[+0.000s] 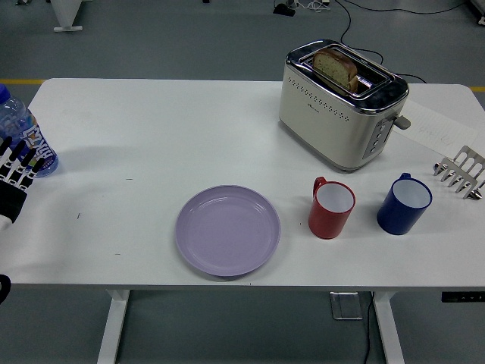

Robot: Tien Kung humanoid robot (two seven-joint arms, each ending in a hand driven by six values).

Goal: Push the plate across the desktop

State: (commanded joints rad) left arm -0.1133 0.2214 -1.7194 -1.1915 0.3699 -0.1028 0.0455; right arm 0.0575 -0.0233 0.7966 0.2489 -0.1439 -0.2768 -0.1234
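One robot hand (pixel 14 178), the left, entered at the picture's left edge over the white rectangular table (pixel 151 129); its black-and-white segmented fingers (pixel 21 161) were extended and slightly spread, holding nothing, with the tips near or overlapping the base of a clear plastic water bottle with a blue label (pixel 23 133) that stood at the table's far-left side. Whether fingers and bottle touched could not be told. The right hand was not in view.

Near the table's front edge, somewhat left of centre, lay the round lilac plate (pixel 228 230), flat and bare, well apart from the left hand. Just to its right stood a red mug with a white interior (pixel 332 208), upright, its handle turned toward the plate, close to the plate's rim but not touching it. Behind the mug, toward the far side, sat a cream and chrome two-slot toaster (pixel 341 105), set at an angle, with a brown slice of bread (pixel 336 67) standing in one slot. A dark blue mug with a white interior (pixel 405 205) stood right of the red one, the two apart. At the right edge rested a silver metal toast rack (pixel 461 172), near a sheet of paper (pixel 439 129).
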